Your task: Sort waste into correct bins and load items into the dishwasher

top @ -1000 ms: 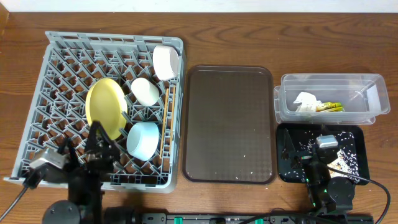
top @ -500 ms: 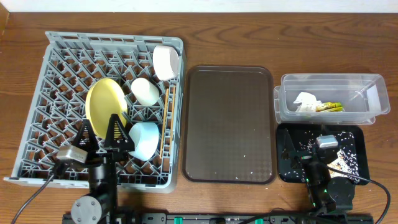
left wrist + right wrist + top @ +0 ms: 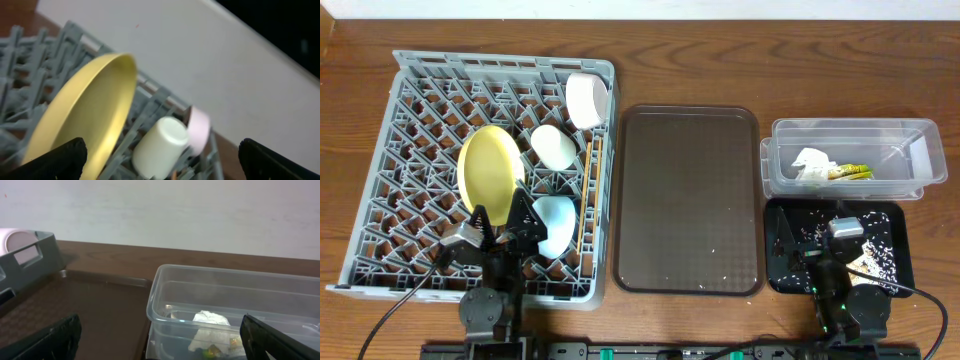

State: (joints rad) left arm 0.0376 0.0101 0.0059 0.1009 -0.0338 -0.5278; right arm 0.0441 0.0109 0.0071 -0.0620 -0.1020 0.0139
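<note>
left hand (image 3: 500,225), seen from overhead, gapes wide and empty at the near edge of the dish rack (image 3: 500,62). the yellow plate (image 3: 490,172) stands on edge straight ahead, long axis running away, light blue bowl (image 3: 558,222) just beside. right hand (image 3: 818,250), equally spread and empty, hovers over the black tray (image 3: 898,222); the clear tub (image 3: 920,135) holding napkin (image 3: 812,163) and wrapper (image 3: 853,172) lies beyond. left wrist view: plate ahead-left, cream bowl (image 3: 160,147) and white cup (image 3: 200,127) behind. right wrist view: tub ahead-right, brown serving tray (image 3: 90,315) left, wooden worktop (image 3: 150,262) past it.
</note>
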